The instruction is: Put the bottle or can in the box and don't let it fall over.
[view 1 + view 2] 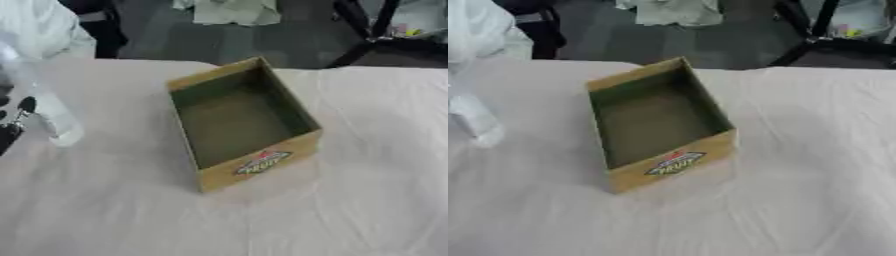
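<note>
While the left robot hand (16, 120) is showing only as dark fingers at the left edge, it is open beside a pale, see-through bottle (54, 120) standing roughly upright on the white-covered worktop (367, 190). The right robot hand is not showing in either view. The cardboard box (262, 165) is sitting open and empty mid-worktop, well apart from the bottle. The carrying step has yet to begin; the next move is calling for closing on the bottle, travel rightward over the near wall, then a level lowering onto the box floor
</note>
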Robot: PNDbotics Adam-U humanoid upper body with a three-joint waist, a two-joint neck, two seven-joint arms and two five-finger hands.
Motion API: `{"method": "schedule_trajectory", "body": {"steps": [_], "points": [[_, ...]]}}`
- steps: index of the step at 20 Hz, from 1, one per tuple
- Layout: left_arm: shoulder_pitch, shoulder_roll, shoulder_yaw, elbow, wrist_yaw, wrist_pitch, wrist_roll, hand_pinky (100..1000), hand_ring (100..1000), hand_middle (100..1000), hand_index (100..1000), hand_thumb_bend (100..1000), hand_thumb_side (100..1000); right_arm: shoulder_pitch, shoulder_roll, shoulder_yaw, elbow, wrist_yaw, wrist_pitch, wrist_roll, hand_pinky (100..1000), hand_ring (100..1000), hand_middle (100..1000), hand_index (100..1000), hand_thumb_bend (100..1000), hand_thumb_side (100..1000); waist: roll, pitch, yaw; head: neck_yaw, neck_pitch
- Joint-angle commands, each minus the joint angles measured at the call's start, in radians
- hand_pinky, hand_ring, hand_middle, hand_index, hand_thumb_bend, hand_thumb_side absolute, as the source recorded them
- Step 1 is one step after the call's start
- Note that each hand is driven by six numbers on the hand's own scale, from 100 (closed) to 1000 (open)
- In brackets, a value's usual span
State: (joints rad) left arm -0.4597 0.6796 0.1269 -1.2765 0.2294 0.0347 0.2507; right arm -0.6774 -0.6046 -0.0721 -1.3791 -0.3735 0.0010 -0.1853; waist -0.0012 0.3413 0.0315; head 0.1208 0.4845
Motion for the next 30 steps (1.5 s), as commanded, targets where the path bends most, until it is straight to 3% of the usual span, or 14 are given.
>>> {"method": "schedule_trajectory", "body": {"steps": [1,30], "points": [[-0.019,0.049,0.003,0.000,0.002,-0.007,-0.017,1000,1000,970,904,527,597,-0.015,-0.035,-0.005,-0.020,0.008,-0.002,0.003,881,748,795,851,100,816,0.001,-0.015,0.000,0.001,-0.017],[-0.150,0.018,-0.030,0.082,-0.004,-0.021,-0.045,1000,1000,964,893,535,615,-0.022,-0.024,0.003,-0.022,0.010,0.003,0.011,882,748,797,852,100,832,-0.003,0.000,-0.007,0.010,-0.031]]}}
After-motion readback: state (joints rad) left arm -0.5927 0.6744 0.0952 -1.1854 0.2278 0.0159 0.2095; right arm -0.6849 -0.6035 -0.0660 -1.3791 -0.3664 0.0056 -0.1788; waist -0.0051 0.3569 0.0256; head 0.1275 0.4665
